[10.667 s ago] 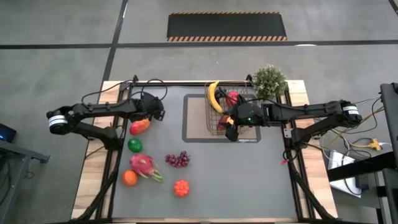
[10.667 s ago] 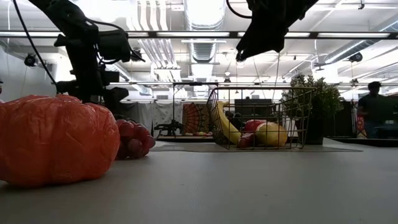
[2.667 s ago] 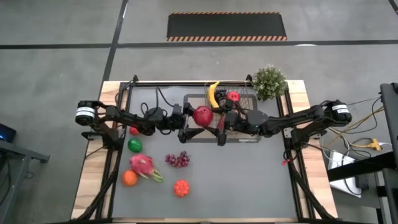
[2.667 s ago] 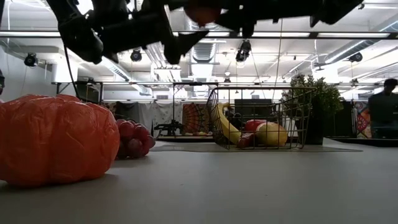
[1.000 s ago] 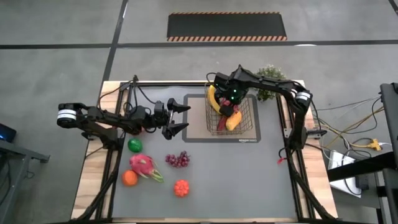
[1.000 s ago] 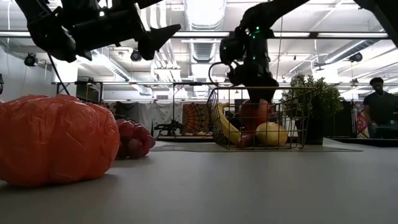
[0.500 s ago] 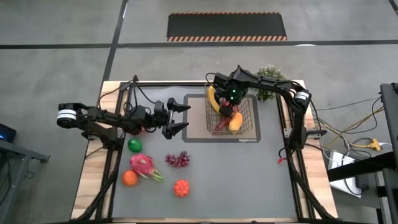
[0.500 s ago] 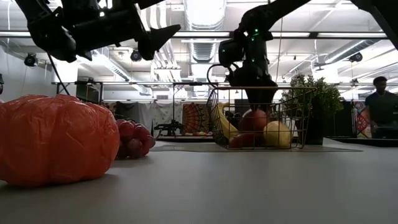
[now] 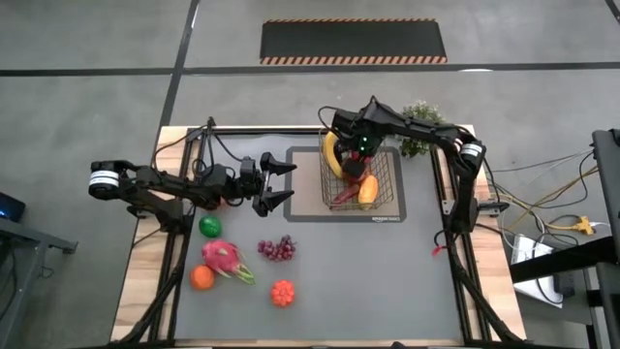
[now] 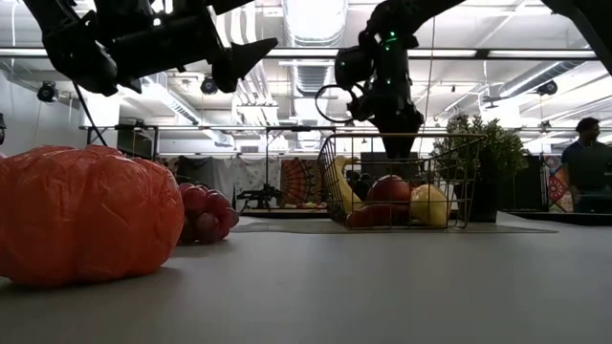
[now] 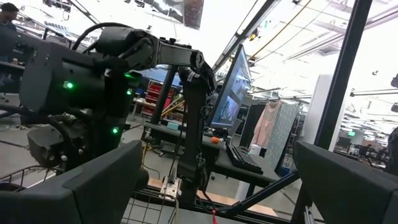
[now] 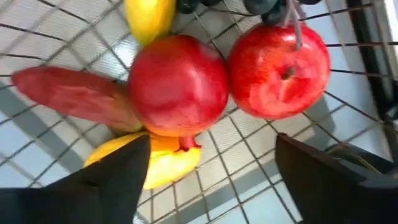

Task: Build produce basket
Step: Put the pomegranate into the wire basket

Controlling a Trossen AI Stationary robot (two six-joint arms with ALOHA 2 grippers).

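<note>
Nearest the table's front edge in the high view we count five loose pieces of produce. There is one knobbly orange-red fruit [image 9: 282, 292], which looms large in the low view, and one orange [image 9: 201, 277]. With them lie one pink dragon fruit [image 9: 223, 259], its long axis running diagonally with the green tip toward the table's middle, one bunch of red grapes [image 9: 277, 249], and one green fruit [image 9: 210, 226].

Next back we log the left gripper [image 9: 278, 184], raised above the mat [image 9: 302, 184] to the left of the basket, fingers spread wide and holding nothing. It is where it was half a second ago.

Farther back stands one wire basket [image 9: 385, 197] on the mat. In it we count one banana [image 9: 331, 153], long axis front to back along the left wall. There are two round red fruits, one red apple [image 12: 278, 70] with a stem and one round red fruit [image 12: 178, 85]. We also count one yellow-orange mango [image 9: 367, 190], one long reddish piece [image 12: 71, 94] and some dark grapes, partly hidden.

The right gripper [image 9: 360, 155] hovers over the basket's rear half, fingers parted and empty. It has risen since half a second ago, when it reached down to the round red fruit, which now rests on the mango.

Farthest back is one potted plant [image 9: 422, 120] at the table's rear right.
</note>
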